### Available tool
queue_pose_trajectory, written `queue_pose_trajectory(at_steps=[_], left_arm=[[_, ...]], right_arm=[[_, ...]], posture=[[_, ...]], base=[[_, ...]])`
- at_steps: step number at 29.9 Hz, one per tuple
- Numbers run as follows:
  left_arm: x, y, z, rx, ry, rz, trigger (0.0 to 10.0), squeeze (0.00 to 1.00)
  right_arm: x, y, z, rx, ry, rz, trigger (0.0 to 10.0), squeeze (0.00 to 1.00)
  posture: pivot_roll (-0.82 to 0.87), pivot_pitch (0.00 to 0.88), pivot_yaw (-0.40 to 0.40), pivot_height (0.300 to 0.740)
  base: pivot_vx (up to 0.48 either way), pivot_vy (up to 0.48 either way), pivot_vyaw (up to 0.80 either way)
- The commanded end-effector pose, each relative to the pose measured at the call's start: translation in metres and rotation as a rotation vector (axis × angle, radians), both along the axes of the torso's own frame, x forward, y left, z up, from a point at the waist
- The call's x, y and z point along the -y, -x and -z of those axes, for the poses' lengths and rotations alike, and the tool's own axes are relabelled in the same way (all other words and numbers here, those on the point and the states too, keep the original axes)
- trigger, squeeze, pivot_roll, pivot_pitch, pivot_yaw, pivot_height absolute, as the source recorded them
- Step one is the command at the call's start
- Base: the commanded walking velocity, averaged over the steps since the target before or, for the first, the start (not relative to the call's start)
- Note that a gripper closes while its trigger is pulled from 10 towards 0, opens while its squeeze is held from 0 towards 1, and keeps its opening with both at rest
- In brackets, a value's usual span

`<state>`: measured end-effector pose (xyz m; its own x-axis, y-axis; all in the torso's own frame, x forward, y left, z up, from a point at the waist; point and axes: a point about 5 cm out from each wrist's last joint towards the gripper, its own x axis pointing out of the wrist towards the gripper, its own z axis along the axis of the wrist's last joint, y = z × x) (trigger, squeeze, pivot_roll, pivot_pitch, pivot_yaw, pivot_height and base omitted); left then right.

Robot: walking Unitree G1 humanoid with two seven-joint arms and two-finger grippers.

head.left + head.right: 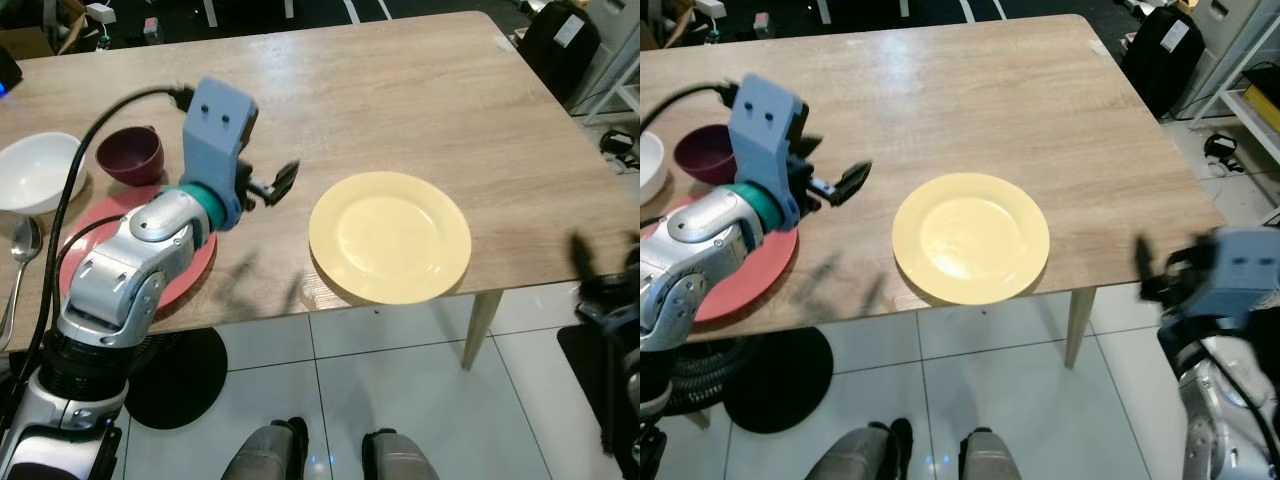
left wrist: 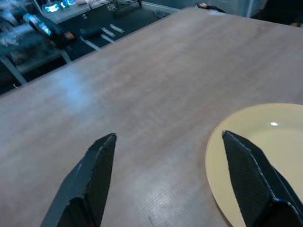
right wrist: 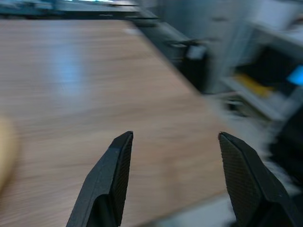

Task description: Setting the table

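My left gripper [image 2: 165,156]: fingers spread wide, holding nothing, poised above the bare wood of the tabletop [image 1: 400,100] just beside the yellow plate [image 1: 390,237].
My right gripper [image 3: 175,175]: fingers likewise wide apart, empty, off the tabletop's right edge, near the front corner.
Yellow plate: flat at the front edge, slightly overhanging it, about midway along.
Red plate [image 1: 190,268]: front left, partly under my left arm.
Maroon bowl [image 1: 130,155]: just behind the red plate.
White bowl [image 1: 35,172]: left edge.
Spoon [image 1: 22,250]: in front of the white bowl.
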<state>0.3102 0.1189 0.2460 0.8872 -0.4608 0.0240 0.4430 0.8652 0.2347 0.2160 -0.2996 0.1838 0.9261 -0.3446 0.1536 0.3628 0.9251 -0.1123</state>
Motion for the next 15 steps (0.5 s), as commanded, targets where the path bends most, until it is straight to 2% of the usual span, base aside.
queue_pose_trajectory(at_steps=[1,2,3,4,5,7,9,12,14,15], left_arm=[[0.014,0.009,0.012,0.006,-0.043,0.119,10.0,0.00],[0.012,0.007,0.014,-0.013,0.020,0.081,10.0,0.00],[0.012,0.007,0.014,-0.013,0.020,0.081,10.0,0.00],[0.011,0.004,0.017,-0.043,0.100,0.031,10.0,0.00],[0.011,0.004,0.017,-0.043,0.100,0.031,10.0,0.00],[0.008,0.005,0.024,-0.050,0.154,-0.014,10.0,0.00],[0.003,0.007,0.031,-0.024,0.134,-0.047,10.0,0.00],[0.001,0.008,0.034,0.007,0.107,-0.058,10.0,0.00],[-0.014,0.006,0.037,0.036,0.072,-0.076,10.0,0.00],[-0.014,0.006,0.037,0.036,0.072,-0.076,10.0,0.00]], right_arm=[[-0.013,0.000,0.002,0.013,0.048,0.037,10.0,0.00],[-0.020,-0.004,0.002,0.028,0.026,0.006,10.0,0.00],[-0.020,-0.004,0.002,0.028,0.026,0.006,10.0,0.00],[-0.030,-0.008,0.002,0.048,-0.001,-0.031,10.0,0.00],[-0.030,-0.008,0.002,0.048,-0.001,-0.031,10.0,0.00],[-0.043,-0.018,-0.004,0.074,-0.019,-0.141,10.0,0.00],[-0.048,-0.026,-0.010,0.085,-0.008,-0.234,10.0,0.00],[-0.050,-0.030,-0.012,0.084,0.002,-0.263,10.0,0.00],[-0.058,-0.040,-0.016,0.041,0.104,-0.410,10.0,0.00],[-0.058,-0.040,-0.016,0.041,0.104,-0.410,10.0,0.00]], posture=[[-0.15,0.071,0.167,0.740],[-0.16,0.073,0.162,0.740],[-0.16,0.073,0.162,0.740],[-0.16,0.073,0.162,0.740],[-0.16,0.073,0.162,0.740],[-0.16,0.070,0.142,0.740],[-0.16,0.067,0.126,0.740],[-0.16,0.066,0.124,0.740],[-0.13,0.050,0.080,0.740],[-0.13,0.050,0.080,0.740]], base=[[0.000,0.000,0.00],[0.000,0.000,0.00],[0.000,0.000,0.00],[0.000,0.000,0.00],[0.000,0.000,0.00],[0.000,0.000,0.00],[0.000,0.000,0.00],[0.000,0.000,0.00],[0.000,0.000,0.00],[0.000,0.000,0.00]])
